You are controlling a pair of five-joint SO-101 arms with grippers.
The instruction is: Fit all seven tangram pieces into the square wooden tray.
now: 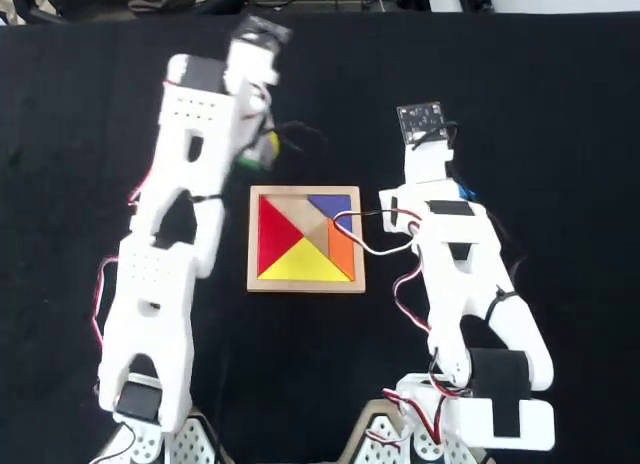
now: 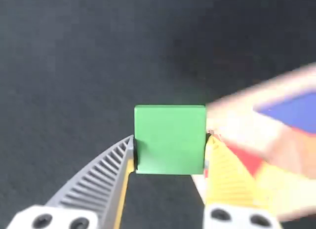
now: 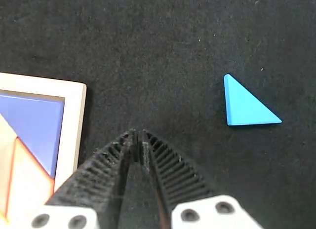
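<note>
The square wooden tray [image 1: 305, 192] lies mid-table holding a red triangle [image 1: 272, 234], a yellow triangle [image 1: 300, 266], an orange piece [image 1: 342, 249] and a dark blue piece [image 1: 330, 204]; bare wood shows at its upper middle. My left gripper [image 2: 170, 140] is shut on a green square [image 2: 170, 133], just beyond the tray's far left corner [image 1: 256, 154]. The tray [image 2: 232, 123] appears blurred beside it. My right gripper [image 3: 137, 137] is shut on nothing, over black cloth between the tray's rim [image 3: 74, 98] and a light blue triangle [image 3: 244, 108].
The table is covered in black cloth [image 1: 560, 134]. The light blue triangle [image 1: 466, 192] peeks out by the right arm [image 1: 450, 254]. Red and white cables [image 1: 385, 244] hang from that arm close to the tray's right edge.
</note>
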